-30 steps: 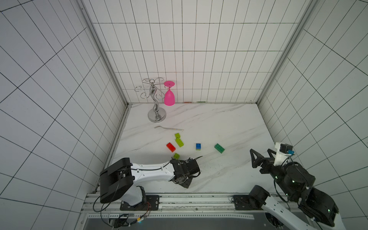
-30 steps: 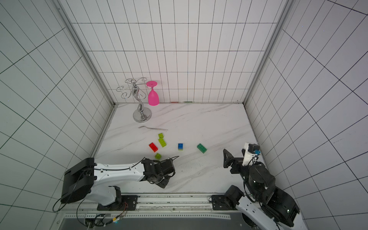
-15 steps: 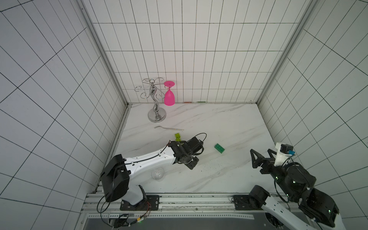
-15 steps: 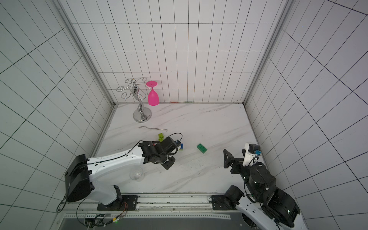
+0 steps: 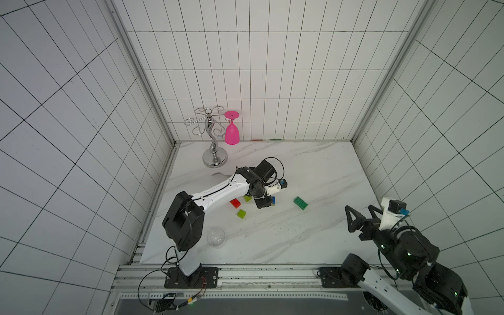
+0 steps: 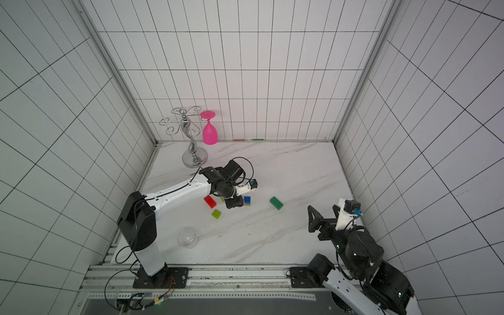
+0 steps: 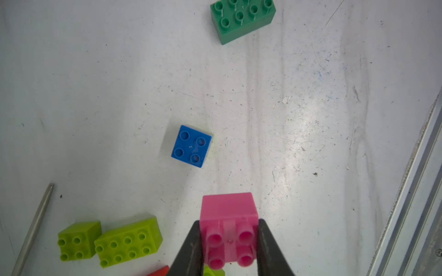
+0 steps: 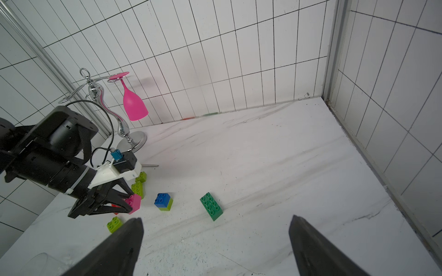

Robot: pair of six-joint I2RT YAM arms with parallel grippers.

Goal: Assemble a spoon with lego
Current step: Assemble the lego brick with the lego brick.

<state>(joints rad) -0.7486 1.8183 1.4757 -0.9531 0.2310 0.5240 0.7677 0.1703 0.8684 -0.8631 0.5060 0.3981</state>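
Note:
My left gripper point(image 7: 228, 239) is shut on a pink brick point(image 7: 228, 212) and hovers low over the lego in mid-table point(image 5: 264, 203). Just beyond it a blue brick sits stacked on a lime one point(image 7: 191, 146), also seen in the right wrist view point(image 8: 163, 200). Farther off lies a dark-green brick point(image 5: 300, 203). Two lime bricks point(image 7: 128, 241) and a red brick point(image 5: 235, 203) lie under the left arm, and another lime brick point(image 5: 241, 214) lies nearer the front. No spoon build is in view. My right gripper point(image 8: 216, 218) stands open and empty at the front right point(image 5: 361, 218).
A chrome glass stand point(image 5: 214, 152) with a hanging pink glass point(image 5: 231, 133) stands at the back left. A thin metal utensil point(image 5: 218, 174) lies behind the left arm. A clear glass point(image 5: 216, 237) lies near the front left edge.
The left arm has swung up from the table's front edge to the bricks in the middle, uncovering the clear glass. The right arm has not moved.

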